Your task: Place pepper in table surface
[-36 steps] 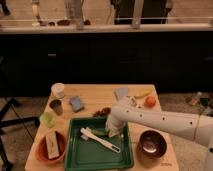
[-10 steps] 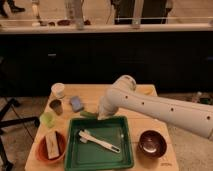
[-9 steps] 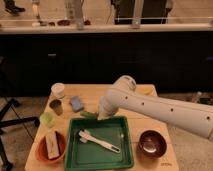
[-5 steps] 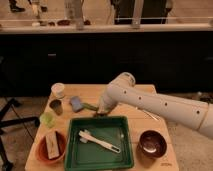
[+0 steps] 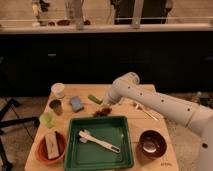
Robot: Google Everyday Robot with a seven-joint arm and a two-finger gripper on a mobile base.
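The pepper (image 5: pixel 95 99) is a small green piece just behind the green tray, over the tan table surface (image 5: pixel 134 124). I cannot tell whether it rests on the wood or is held. My gripper (image 5: pixel 102 111) is the white end of the white arm. It hangs over the table at the tray's back edge, just right of and in front of the pepper. The arm reaches in from the right.
A green tray (image 5: pixel 121 151) with a white long-handled utensil (image 5: pixel 98 141) fills the front middle. A blue sponge (image 5: pixel 76 103), metal cup (image 5: pixel 55 107), white cup (image 5: pixel 58 90) and pale green cup (image 5: pixel 47 119) stand at the left. A red bowl (image 5: pixel 50 147) sits front left, a dark bowl (image 5: pixel 152 143) front right.
The arm has swung from over the tray's right side to the back left, bringing the gripper up over the table behind the tray. The pepper now shows further back.
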